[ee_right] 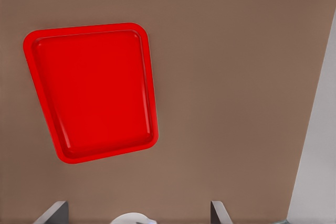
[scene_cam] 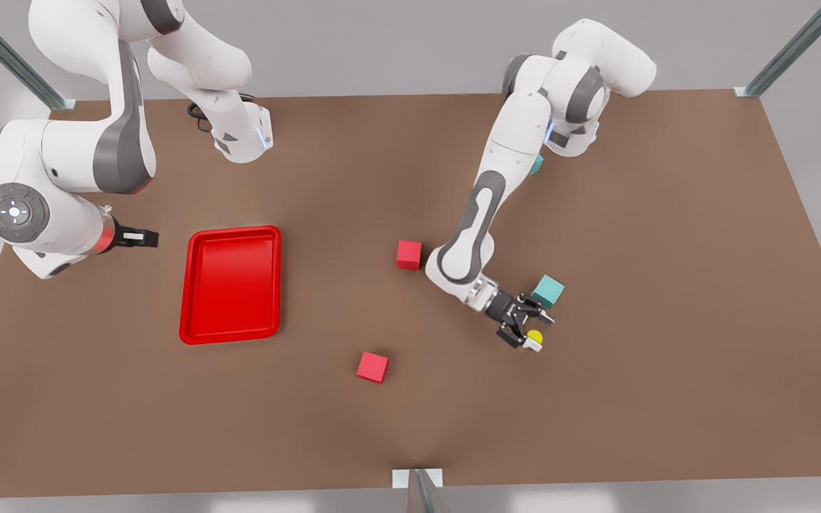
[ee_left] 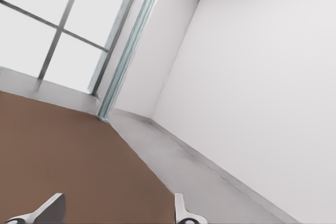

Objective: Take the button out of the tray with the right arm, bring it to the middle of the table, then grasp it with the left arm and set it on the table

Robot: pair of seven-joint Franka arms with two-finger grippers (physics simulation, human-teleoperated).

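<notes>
The button (scene_cam: 535, 335), showing its yellow cap, lies between the fingers of my left gripper (scene_cam: 530, 331), low over the table (scene_cam: 667, 249) on the front view's right. That gripper is open, its fingers wider apart than the button; I cannot tell whether the button rests on the table. In the left wrist view the left gripper (ee_left: 116, 211) shows two spread fingertips (ee_left: 52, 209) over the table's far edge. The red tray (scene_cam: 232, 232) lies bare on the front view's left. My right gripper (scene_cam: 141, 237) waits beside it, open; from the right gripper (ee_right: 135, 209) the tray (ee_right: 152, 103) is seen from above.
A teal cube (scene_cam: 547, 291) stands right next to the left gripper. One red cube (scene_cam: 409, 254) sits by that arm's forearm, another (scene_cam: 373, 367) nearer the front edge. A second teal cube (scene_cam: 537, 164) peeks from behind the arm.
</notes>
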